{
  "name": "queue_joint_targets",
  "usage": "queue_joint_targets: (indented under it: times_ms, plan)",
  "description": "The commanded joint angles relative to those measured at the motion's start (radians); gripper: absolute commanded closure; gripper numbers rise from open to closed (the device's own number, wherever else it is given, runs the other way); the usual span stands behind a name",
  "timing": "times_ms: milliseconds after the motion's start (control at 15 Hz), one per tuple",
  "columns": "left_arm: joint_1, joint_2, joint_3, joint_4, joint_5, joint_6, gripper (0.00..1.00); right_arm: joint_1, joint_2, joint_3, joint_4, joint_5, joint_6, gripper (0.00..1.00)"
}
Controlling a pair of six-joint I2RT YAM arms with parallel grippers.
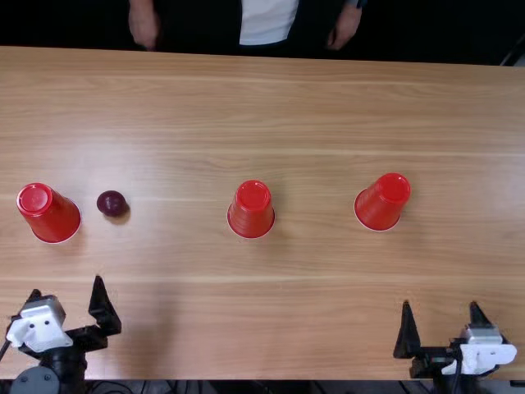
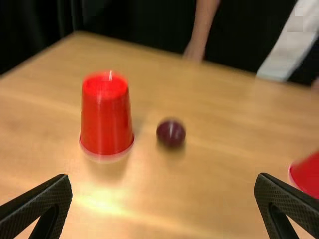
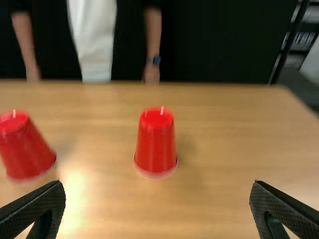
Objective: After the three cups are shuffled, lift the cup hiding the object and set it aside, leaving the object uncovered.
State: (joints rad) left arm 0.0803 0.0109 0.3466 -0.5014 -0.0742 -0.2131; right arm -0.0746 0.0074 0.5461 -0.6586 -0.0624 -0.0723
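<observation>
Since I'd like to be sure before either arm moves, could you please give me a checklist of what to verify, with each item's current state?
1. The ball is uncovered: ok, it lies beside the left cup, apart from it.
2. Cups stand mouth down: ok for the left cup, middle cup and right cup.
3. The left tool is open, clear of the cups: ok.
4. The right tool is open, clear of the cups: ok.
5. The person's hands are away from the cups: ok.
6. Shuffling is finished: cannot tell.
</observation>
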Motion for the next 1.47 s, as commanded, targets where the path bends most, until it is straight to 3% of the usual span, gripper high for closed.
queue_joint_targets:
  times_ms: [0, 200, 400, 467, 600, 667, 1067, 1400]
  plan:
    - [0.006, -0.011, -0.037, 0.067, 0.006, 0.009, 0.0, -0.014, -0.007, -0.041, 0.068, 0.026, 0.008, 0.0]
    - [-0.001, -0.011, -0.11, 0.166, 0.023, 0.009, 0.0, -0.014, -0.007, -0.173, 0.35, 0.026, 0.008, 0.0]
    - [-0.002, -0.011, -0.196, 0.275, 0.071, 0.012, 0.0, -0.014, -0.007, -0.304, 0.599, 0.024, 0.006, 0.0]
    - [-0.002, -0.011, -0.228, 0.314, 0.074, 0.044, 0.0, -0.013, -0.007, -0.348, 0.645, 0.022, 0.006, 0.0]
    - [-0.002, -0.011, -0.268, 0.339, 0.076, 0.139, 0.0, -0.013, -0.007, -0.402, 0.678, 0.018, 0.006, 0.0]
    - [-0.002, -0.011, -0.278, 0.339, 0.074, 0.16, 0.0, -0.013, -0.007, -0.42, 0.678, 0.016, 0.006, 0.0]
    - [-0.004, -0.011, -0.33, 0.339, 0.076, 0.16, 0.0, -0.01, -0.007, -0.523, 0.68, 0.024, 0.013, 0.0]
    - [-0.004, -0.011, -0.347, 0.345, 0.074, 0.15, 0.0, -0.011, -0.007, -0.523, 0.68, 0.018, 0.008, 0.0]
